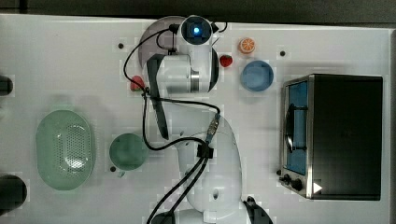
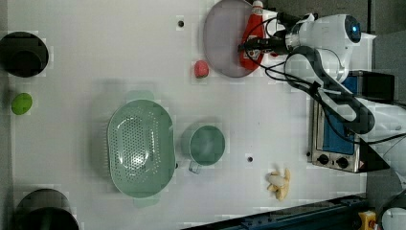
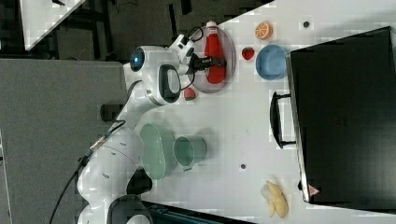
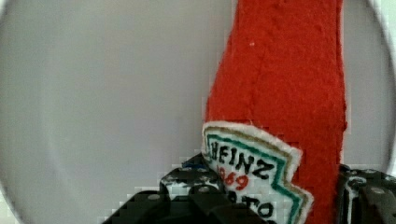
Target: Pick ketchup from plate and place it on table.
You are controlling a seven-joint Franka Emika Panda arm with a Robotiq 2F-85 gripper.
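1. The gripper [image 4: 271, 196] is being seen low over the plate, with a finger [image 4: 187, 186] standing on each side of the ketchup [image 4: 280, 84] at its label. The jaws are partly drawn in about the bottle; whether a firm squeeze is being made cannot be told.
2. The ketchup is lying flat on the plate [image 2: 220, 43], its white cap towards the left view's top and its body beside the plate's rim on the left view's right.
3. The bottle's body looks soft and felt-like, so it is being judged likely to give under the pads and slip or tilt if lifted on a shallow hold.
4. A strawberry [image 3: 248, 53] and a blue bowl [image 3: 272, 61] are sitting on the table [image 3: 243, 121] just beside the plate, so a low sideways carry is being judged able to knock them.
5. Bare tabletop is lying between the plate and a green cup [image 2: 207, 145].
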